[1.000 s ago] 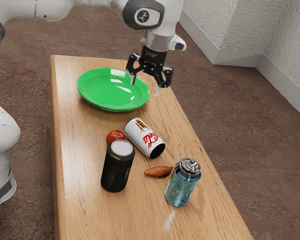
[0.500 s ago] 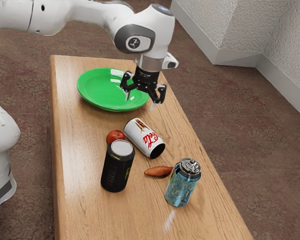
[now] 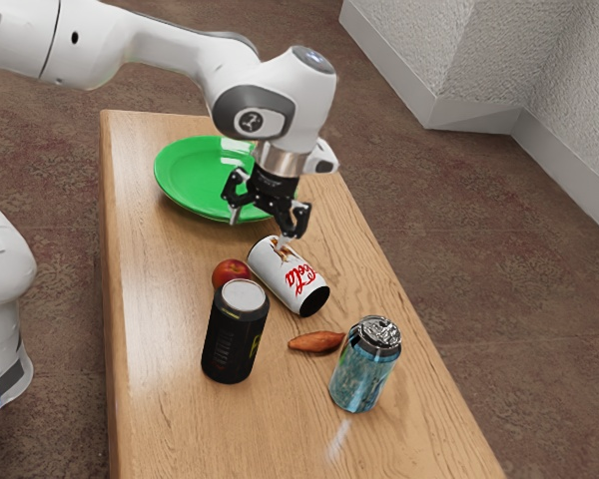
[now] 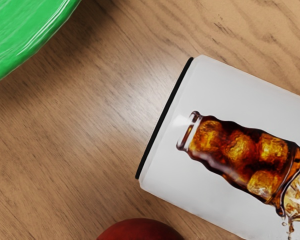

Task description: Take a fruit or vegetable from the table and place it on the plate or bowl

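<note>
Wooden tabletop (image 3: 160,419) holds a green plate (image 3: 195,180) and, beside a toppled white can (image 3: 292,279), the apple (image 3: 230,271). The exterior view adds a sweet potato (image 3: 316,342) lying lengthwise between black can (image 3: 235,334) and teal can (image 3: 362,369), and the gripper (image 3: 263,218) spread wide, empty, above the white can.

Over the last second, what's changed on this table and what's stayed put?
The gripper, open and empty, moved from beside the green plate down toward the white can lying on its side. The plate, white can, apple, black can, blue can and sweet potato stayed put.
</note>
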`<state>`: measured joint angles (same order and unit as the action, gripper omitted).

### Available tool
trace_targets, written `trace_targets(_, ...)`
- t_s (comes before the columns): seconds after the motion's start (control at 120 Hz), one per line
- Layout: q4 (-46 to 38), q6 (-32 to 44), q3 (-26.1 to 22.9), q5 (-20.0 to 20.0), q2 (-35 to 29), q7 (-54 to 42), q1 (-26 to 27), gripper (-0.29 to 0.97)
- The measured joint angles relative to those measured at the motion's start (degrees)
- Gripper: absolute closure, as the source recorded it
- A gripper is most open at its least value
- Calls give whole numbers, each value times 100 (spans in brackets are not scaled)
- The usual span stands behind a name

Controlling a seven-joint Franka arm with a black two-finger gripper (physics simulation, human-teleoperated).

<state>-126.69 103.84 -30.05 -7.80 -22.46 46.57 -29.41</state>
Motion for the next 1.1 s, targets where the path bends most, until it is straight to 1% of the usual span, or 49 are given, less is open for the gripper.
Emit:
trace_targets(0.075,-64,-33,130,-5,-22,-118,92,0)
trace_targets(0.175,-90,-72,175,-22,-29,-265,273,0)
trace_targets(0.3,-181,-129,282,-51,-140,-418,543,0)
trace_targets(0.417,-371,-159,409,-94,-246,-559,680,0)
trace_targets(0.883,-841,-146,447,-145,-486,-926,1020,0)
trace_targets(1.1,-1059,-45,447,-189,-561,-1016,1077,0)
